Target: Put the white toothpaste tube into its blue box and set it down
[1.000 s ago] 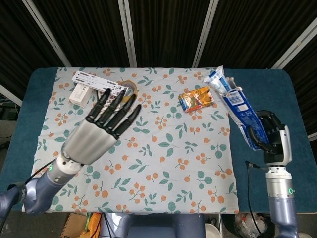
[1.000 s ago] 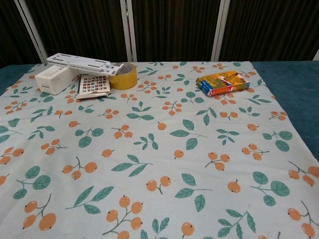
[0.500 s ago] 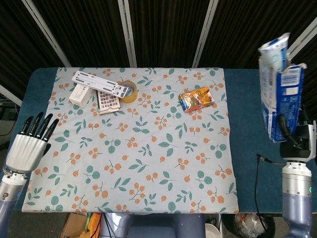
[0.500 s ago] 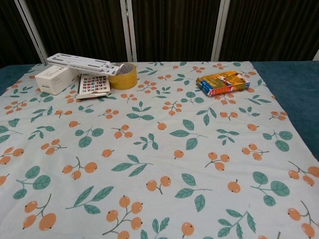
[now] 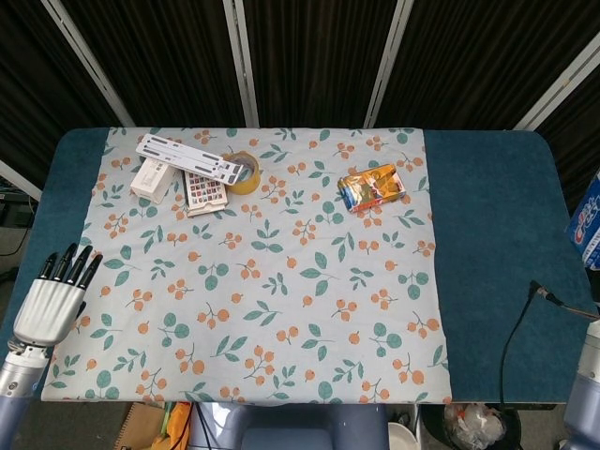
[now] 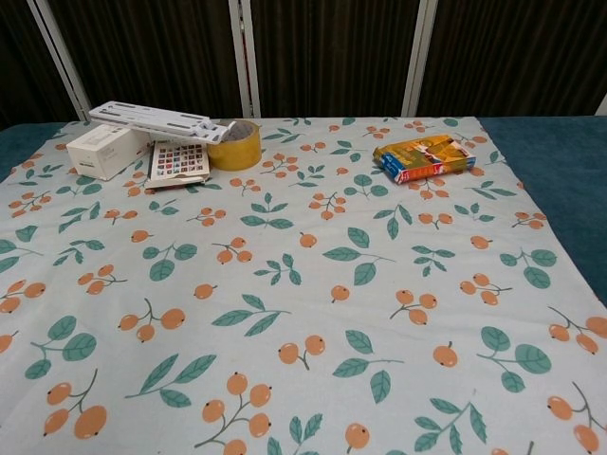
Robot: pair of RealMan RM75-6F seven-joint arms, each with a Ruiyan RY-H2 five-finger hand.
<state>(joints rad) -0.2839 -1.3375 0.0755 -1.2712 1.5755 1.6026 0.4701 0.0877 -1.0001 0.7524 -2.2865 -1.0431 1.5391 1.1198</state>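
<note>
Blue box (image 5: 587, 225) at right edge; leaf-printed cloth (image 5: 281, 281) covers teal table (image 5: 487, 253).

left hand (image 5: 45, 305) open-fingered, blue box (image 5: 588, 223) at edge

On the table (image 5: 487, 244) a cloth (image 5: 281, 281) covers the left and middle. At the cloth's far left lie a small box (image 5: 153, 178), a flat bracket (image 5: 183, 157) across it, a card (image 5: 202, 190) and a tape roll (image 5: 244, 172) just beside; a packet (image 5: 372, 187) sits far right. The left hand (image 5: 52, 300) is at the near left edge, the box (image 5: 587, 223) at the right frame edge.
</note>
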